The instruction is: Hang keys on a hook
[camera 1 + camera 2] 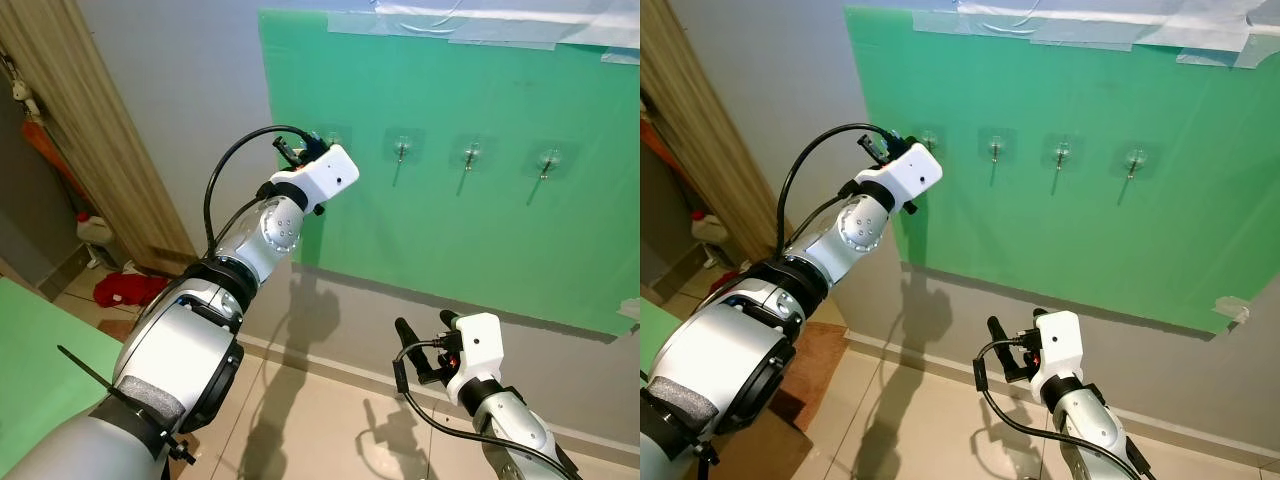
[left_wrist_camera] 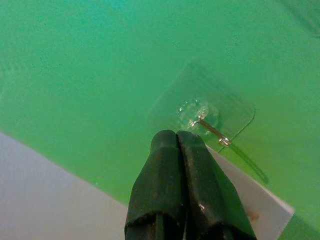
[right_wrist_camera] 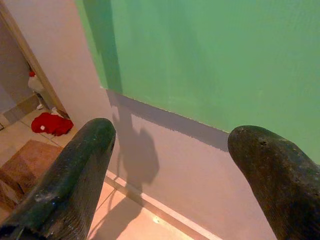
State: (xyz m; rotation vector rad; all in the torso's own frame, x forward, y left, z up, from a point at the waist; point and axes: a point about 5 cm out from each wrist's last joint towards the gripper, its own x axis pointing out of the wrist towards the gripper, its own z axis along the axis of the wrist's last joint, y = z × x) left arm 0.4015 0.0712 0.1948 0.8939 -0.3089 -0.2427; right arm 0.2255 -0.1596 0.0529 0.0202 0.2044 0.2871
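Keys cannot be made out anywhere; the left gripper point(image 2: 175, 137) has its two black fingers pressed together just below the leftmost clear adhesive hook point(image 2: 200, 116), with a flat white thing sticking out from behind them. That hook sits on a green sheet point(image 1: 450, 240) taped to the wall, beside three more hooks point(image 1: 470, 155). Low down, the right gripper point(image 3: 170, 145) hangs with fingers spread wide, holding nothing.

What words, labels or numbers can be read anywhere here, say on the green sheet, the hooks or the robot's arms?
None can be read.
Green sheet: plain, no print.
Hooks: clear pads with bare metal pegs, no marks.
Left gripper, shut near the leftmost hook: no lettering.
Right gripper, open and held low: no lettering.
White bottle on the floor: too small to tell.
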